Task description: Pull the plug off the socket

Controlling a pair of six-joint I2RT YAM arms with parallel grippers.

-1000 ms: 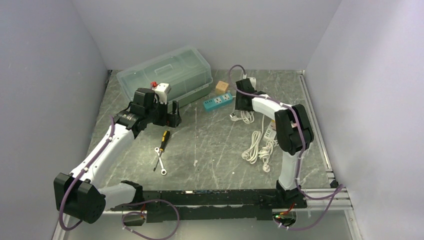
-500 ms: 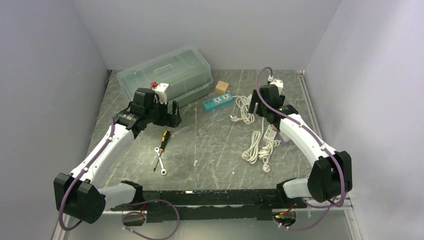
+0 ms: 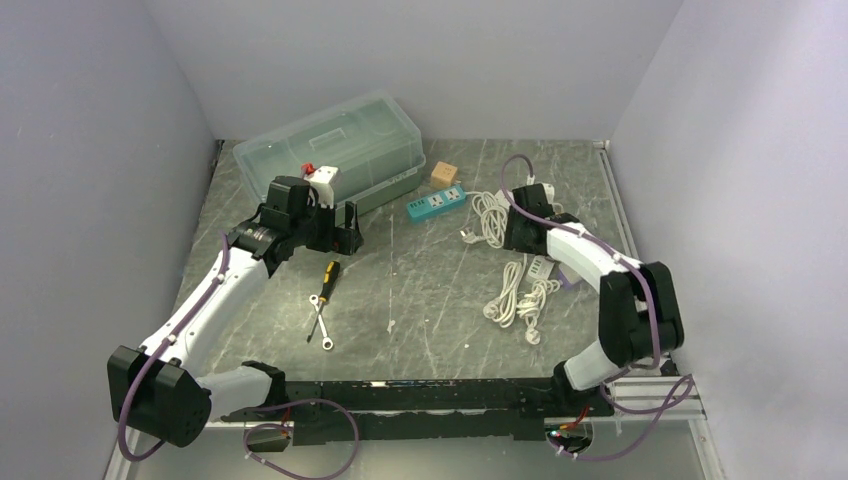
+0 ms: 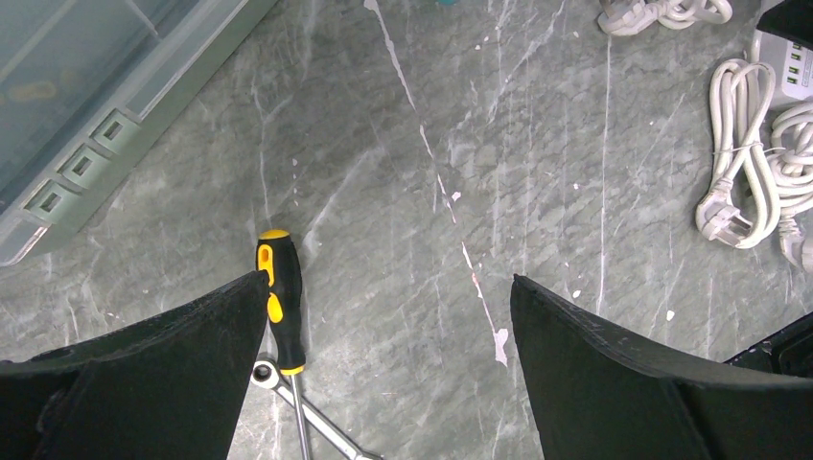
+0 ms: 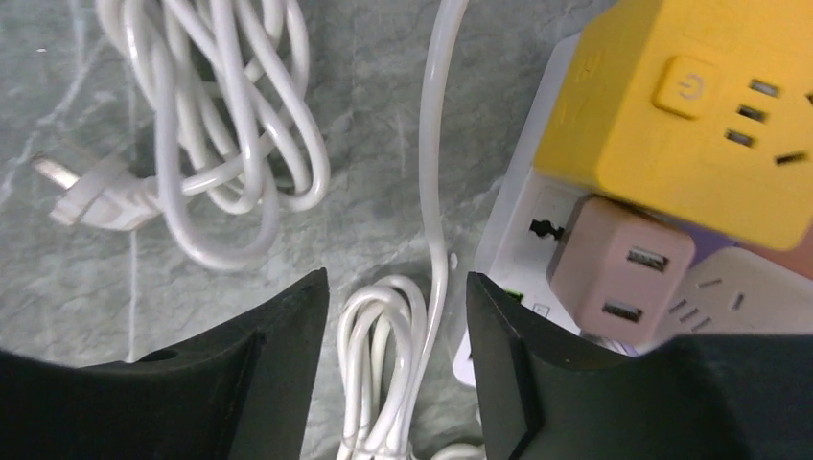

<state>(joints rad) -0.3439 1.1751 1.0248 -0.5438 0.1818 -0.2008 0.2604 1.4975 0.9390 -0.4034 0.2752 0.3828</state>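
Top view: right fingers (image 3: 517, 232) hang low over the white strip (image 3: 540, 268) on the right side of the table (image 3: 420, 290); left fingers (image 3: 345, 228) sit by the plastic box (image 3: 335, 150), well apart from the strip. Left wrist: fingers wide and empty, screwdriver (image 4: 278, 297) just beside one, nothing to do with the plug in reach. Right wrist: fingers part open, holding nothing, straddling a loose white cord (image 5: 436, 172). The pink plug (image 5: 623, 273) sits in the strip just below the yellow cube (image 5: 700, 105), outside the gap, past the finger on the frame's right. Shift over until the plug body centres in the gap, grip the body and not the cord, then pull straight along the pins. The strip looks loose and may lift with it
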